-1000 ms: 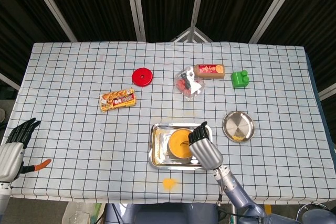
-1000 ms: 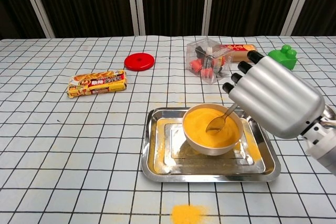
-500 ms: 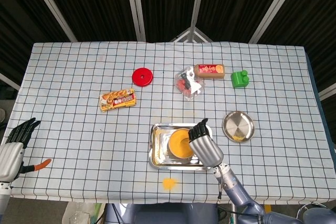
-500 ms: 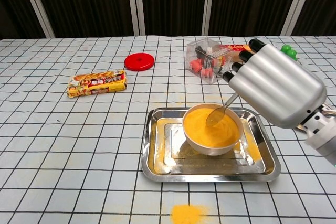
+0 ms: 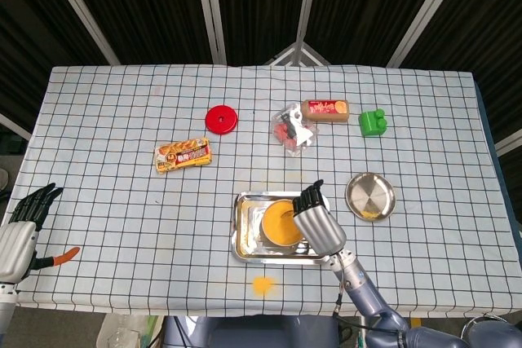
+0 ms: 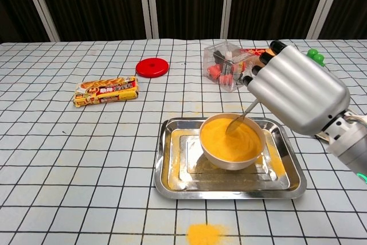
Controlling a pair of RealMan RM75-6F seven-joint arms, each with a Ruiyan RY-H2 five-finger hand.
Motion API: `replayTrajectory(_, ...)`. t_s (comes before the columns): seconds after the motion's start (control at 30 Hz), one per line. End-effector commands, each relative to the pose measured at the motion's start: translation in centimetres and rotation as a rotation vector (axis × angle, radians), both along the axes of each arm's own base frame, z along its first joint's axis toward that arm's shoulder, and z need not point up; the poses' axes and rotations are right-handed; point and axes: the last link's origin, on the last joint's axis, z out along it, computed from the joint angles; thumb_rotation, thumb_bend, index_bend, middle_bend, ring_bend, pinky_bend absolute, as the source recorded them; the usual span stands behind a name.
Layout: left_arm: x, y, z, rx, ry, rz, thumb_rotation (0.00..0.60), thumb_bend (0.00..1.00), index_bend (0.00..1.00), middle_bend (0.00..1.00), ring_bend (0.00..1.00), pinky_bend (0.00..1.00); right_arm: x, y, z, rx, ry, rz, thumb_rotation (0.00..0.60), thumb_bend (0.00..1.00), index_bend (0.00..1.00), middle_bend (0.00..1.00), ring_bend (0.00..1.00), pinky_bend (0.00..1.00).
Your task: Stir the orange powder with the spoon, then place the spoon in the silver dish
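A bowl of orange powder [image 6: 231, 141] [image 5: 279, 222] sits on a steel tray [image 6: 172, 170] [image 5: 242, 234] near the table's front edge. My right hand [image 6: 295, 96] [image 5: 316, 223] hovers over the bowl's right side and holds a metal spoon [image 6: 241, 117] by its handle. The spoon's tip dips into the powder near the bowl's middle. The silver dish [image 5: 370, 196] lies to the right of the tray with a little orange powder in it. My left hand [image 5: 20, 232] hovers at the table's front left corner, fingers apart, holding nothing.
Spilled orange powder [image 6: 205, 234] [image 5: 262, 284] lies in front of the tray. Further back are a snack packet [image 6: 106, 90], a red lid [image 6: 152, 67], a clear box of small items [image 6: 227, 65], a brown packet [image 5: 326, 109] and a green block [image 5: 373, 122]. The tip of my left hand's thumb is orange.
My right hand has shifted slightly back and up, drawing the spoon's bowl from the powder's middle toward the bowl's far right rim. My left hand has not moved.
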Motion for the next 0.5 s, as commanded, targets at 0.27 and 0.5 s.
replayTrajectory(0.27, 0.03, -0.15, -0.08, -0.006, 0.001, -0.004, 0.600, 0.00, 0.00, 0.00, 0.00, 0.00, -0.22, 0.04, -0.88, 0.012, 0.006, -0.007, 0.600, 0.51, 0.59, 0.56, 0.44, 0.35)
replayTrajectory(0.5, 0.05, -0.14, -0.10, -0.007, 0.001, -0.005, 0.600, 0.00, 0.00, 0.00, 0.00, 0.00, -0.66, 0.75, -1.02, 0.027, 0.012, 0.000, 0.600, 0.51, 0.59, 0.56, 0.44, 0.35)
